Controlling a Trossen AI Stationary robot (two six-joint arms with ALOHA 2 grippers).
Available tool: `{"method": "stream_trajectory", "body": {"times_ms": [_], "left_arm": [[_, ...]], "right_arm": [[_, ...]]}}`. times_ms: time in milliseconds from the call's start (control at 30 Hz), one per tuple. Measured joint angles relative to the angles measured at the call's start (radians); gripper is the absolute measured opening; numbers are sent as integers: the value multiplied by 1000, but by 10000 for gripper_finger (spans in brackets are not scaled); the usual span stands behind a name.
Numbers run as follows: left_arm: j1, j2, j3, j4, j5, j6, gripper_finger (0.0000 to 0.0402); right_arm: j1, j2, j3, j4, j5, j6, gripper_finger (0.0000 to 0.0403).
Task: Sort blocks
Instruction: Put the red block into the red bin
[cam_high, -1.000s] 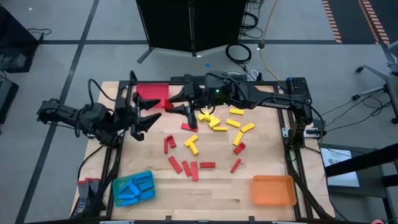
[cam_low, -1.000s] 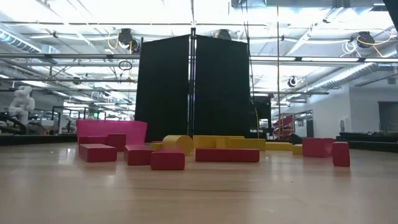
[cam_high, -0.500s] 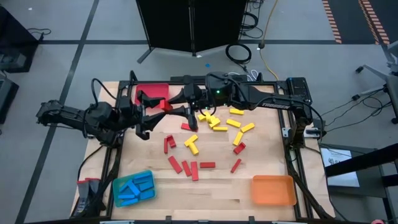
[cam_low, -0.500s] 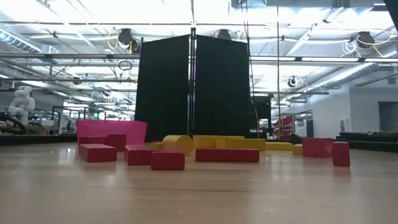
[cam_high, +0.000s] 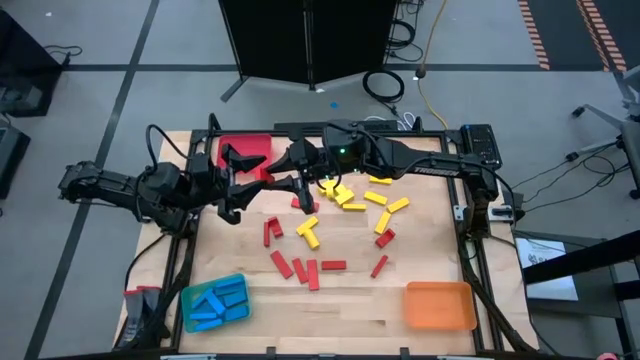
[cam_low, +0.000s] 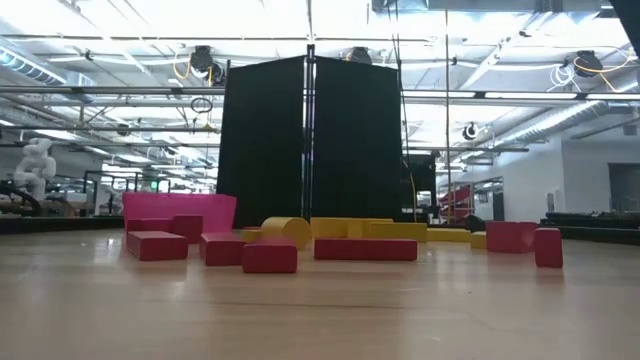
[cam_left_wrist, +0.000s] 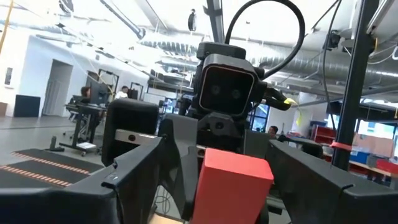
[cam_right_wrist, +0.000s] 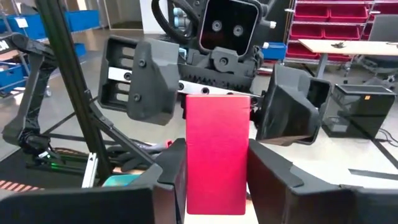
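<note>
The wooden table (cam_high: 420, 260) carries both dark arms, which meet nose to nose over its far-left part. The right gripper (cam_high: 283, 170) reaches in from the right side and is clamped on a red block (cam_right_wrist: 216, 152), held upright between its two fingers (cam_right_wrist: 273, 171) and presented toward the other arm. The left gripper (cam_high: 243, 176) comes in from the left with its fingers spread wide on either side of that same block, which shows in the left wrist view as a red slab (cam_left_wrist: 230, 186) between the two dark fingers (cam_left_wrist: 134, 171); whether they touch it cannot be told. Directly under and just behind the meeting grippers lies the red tray (cam_high: 243, 148), at the far-left corner of the table. Well away from both grippers, at the near edge, sit the blue tray (cam_high: 237, 290) on the left arm's side, filled with blue blocks (cam_high: 212, 304), and the orange tray (cam_high: 438, 306) on the right arm's side. Just beside the right gripper, toward its own arm, yellow blocks (cam_high: 352, 200) lie scattered in a loose heap. Nearer the front edge than both grippers, red blocks (cam_high: 305, 270) lie spread flat on the wood, most of them apart from one another.
</note>
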Motion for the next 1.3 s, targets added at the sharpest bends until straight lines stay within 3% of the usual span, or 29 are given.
{"method": "stream_trajectory", "body": {"times_ms": [567,1233,1300], "left_arm": [[0,0,0,19,0,27,286],[0,0,0,29,0,57,209],[0,0,0,29,0,61,199]], "right_arm": [[-2,1,0,43,-2,0,109],[-2,1,0,57,-2,0,109],[-2,1,0,57,-1,3,127]]}}
